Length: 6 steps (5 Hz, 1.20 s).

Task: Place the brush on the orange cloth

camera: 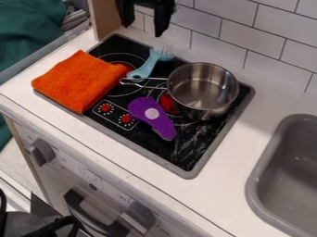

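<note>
While the orange cloth (77, 81) lies at left, the gripper (144, 30) hangs at the top edge, jaws wide apart, gripping nothing. Below, the light-blue brush (145, 67) rests on the stovetop (201, 148) at upper centre, left of the metal saucepan (207, 85).

Below my hand (147, 18) I see the light blue brush (147, 65) lying on the black stovetop (192, 155), between the orange cloth (77, 82) and the metal pot (203, 88), its pale bristles toward the tiled wall (217, 37) and its rounded handle end just beside the cloth. The cloth I see is bright and fuzzy, folded into a thick, flat, roughly rectangular pad, lying across the left part of the stovetop and covering some of its edge.
</note>
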Motion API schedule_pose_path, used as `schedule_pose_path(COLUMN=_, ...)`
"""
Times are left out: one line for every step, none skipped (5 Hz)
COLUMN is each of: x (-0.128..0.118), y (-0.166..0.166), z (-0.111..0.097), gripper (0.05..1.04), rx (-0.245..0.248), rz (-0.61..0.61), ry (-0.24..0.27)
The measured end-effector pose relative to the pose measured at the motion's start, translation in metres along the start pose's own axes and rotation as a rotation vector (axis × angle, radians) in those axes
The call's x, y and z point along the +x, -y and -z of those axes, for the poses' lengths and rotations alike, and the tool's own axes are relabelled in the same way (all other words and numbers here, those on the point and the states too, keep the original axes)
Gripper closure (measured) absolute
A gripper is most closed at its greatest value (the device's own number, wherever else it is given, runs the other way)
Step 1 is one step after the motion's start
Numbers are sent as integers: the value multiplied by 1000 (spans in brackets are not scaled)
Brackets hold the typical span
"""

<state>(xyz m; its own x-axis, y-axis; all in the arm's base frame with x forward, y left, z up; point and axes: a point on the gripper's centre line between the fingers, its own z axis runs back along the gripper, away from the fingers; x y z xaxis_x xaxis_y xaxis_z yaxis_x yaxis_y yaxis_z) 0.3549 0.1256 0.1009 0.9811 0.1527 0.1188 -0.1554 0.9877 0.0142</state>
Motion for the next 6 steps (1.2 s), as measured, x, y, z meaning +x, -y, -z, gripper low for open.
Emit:
schedule_pose_path(x=-14, y=12, z=15, gripper=79, rx=-46, rz=26, ry=-47)
schedule_pose_path(x=-30, y=27, z=23, gripper=79, rx=-75, rz=41, ry=-74)
schedule_pose_path(x=-34, y=32, z=26, gripper=79, rx=-82, rz=56, ry=-78)
schedule_pose_path(x=-34, y=32, z=44, gripper=79, rx=-63, rz=40, ry=-80)
schedule_pose_path(x=-26, y=29, z=54, gripper=79, rx=-29, rz=22, ry=-33)
schedule_pose_path(x=-16, y=29, z=57, gripper=130, rx=3, rz=18, ry=18)
